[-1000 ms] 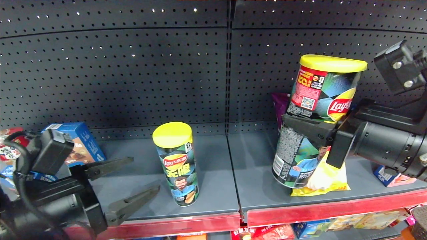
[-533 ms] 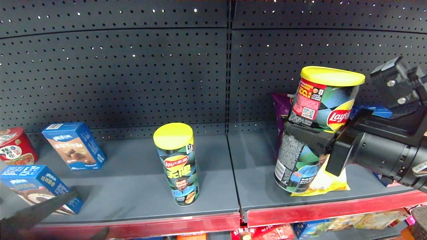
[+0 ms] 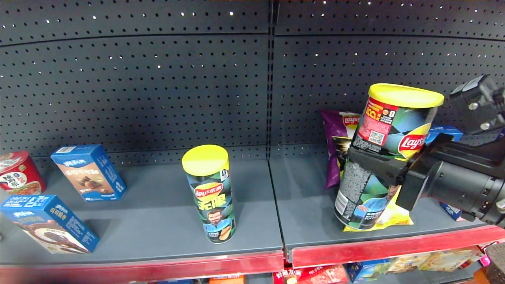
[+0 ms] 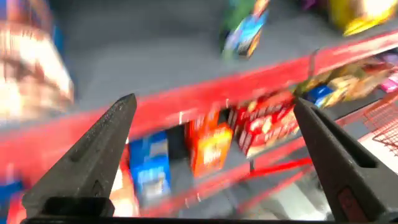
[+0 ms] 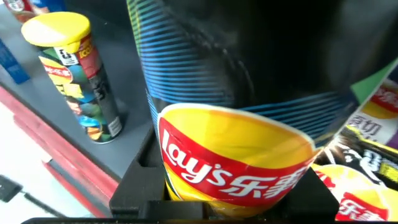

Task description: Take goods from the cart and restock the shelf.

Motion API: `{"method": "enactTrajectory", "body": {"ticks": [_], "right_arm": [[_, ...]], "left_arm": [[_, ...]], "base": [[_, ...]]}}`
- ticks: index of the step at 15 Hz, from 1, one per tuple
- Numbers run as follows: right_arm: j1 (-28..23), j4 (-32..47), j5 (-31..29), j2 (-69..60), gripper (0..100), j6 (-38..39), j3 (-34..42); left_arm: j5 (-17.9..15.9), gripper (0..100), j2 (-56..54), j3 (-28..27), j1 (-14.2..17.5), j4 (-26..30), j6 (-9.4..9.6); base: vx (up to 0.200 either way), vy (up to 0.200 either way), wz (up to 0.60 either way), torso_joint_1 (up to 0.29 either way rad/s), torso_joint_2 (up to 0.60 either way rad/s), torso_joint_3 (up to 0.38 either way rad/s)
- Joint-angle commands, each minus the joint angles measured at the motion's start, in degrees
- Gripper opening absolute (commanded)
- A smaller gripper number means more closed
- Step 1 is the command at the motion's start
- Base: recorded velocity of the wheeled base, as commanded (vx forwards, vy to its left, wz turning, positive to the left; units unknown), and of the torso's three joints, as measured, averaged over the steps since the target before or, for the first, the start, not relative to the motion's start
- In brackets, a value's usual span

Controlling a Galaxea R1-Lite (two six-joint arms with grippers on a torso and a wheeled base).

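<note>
My right gripper (image 3: 379, 162) is shut on a yellow-lidded chip can (image 3: 394, 130), which it holds tilted just above the right section of the grey shelf (image 3: 158, 213). The can's base hangs over a yellow chip bag (image 3: 388, 217). In the right wrist view this held can (image 5: 236, 162) sits close up, with the dark gripper body under it. A second, matching can (image 3: 209, 193) stands upright near the shelf's middle, also seen as the standing can (image 5: 78, 74). My left gripper (image 4: 211, 155) is open with nothing in it, low in front of the red shelf edge (image 4: 186, 99).
A purple chip bag (image 3: 335, 146) leans on the pegboard behind the held can. Two blue boxes (image 3: 88, 171) (image 3: 47, 223) and a red cup (image 3: 15, 173) occupy the shelf's left. Bare shelf lies on both sides of the standing can. Packaged goods (image 4: 211, 146) fill the lower shelf.
My left arm has dropped down and left out of the head view, uncovering the blue boxes and red cup. My right gripper has carried the can slightly lower and to the right.
</note>
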Motion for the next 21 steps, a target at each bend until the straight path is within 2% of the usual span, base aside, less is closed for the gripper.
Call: {"method": "enactTrajectory", "body": {"ticks": [1, 4, 6, 12, 16, 18, 21], "right_arm": [[-1.18, 0.21, -0.13, 0.01, 0, -0.04, -0.66], [-2.68, 0.21, -0.21, 2.83, 0, 0.05, -2.86], [-2.50, 0.21, -0.21, 6.78, 0, 0.14, -7.26], [-1.89, 0.12, 0.40, 18.29, 0, 1.37, -19.91], [-0.66, -1.11, 5.76, 22.51, 0, 1.02, -23.43], [-1.01, -3.48, 5.41, 25.68, 0, 1.02, -26.24], [-0.66, -6.12, 3.21, 26.38, 0, -0.21, -25.71]], "left_arm": [[0.74, 100, -2.38, 0.27, 0.37, 0.32, 0.08], [-0.05, 100, -2.38, 0.27, 0.37, 0.32, 0.25], [-0.76, 100, -2.30, 0.27, 0.37, 0.32, -0.27], [-0.23, 100, -2.38, 0.27, 0.37, 0.32, 0.25], [-0.14, 100, -2.38, 0.27, 0.37, 0.32, -0.01], [-0.05, 100, -2.38, 0.27, 0.37, 0.41, -0.19], [0.04, 100, -2.30, 0.27, 0.28, 0.41, -0.54]], "base": [[0.000, 0.000, 0.00, 0.000, 0.00, 0.000], [0.000, 0.000, 0.00, 0.000, 0.00, 0.000], [0.000, 0.000, 0.00, 0.000, 0.00, 0.000], [0.000, 0.000, 0.00, 0.000, 0.00, 0.000], [0.000, 0.000, 0.00, 0.000, 0.00, 0.000], [0.000, 0.000, 0.00, 0.000, 0.00, 0.000], [0.000, 0.000, 0.00, 0.000, 0.00, 0.000]]}}
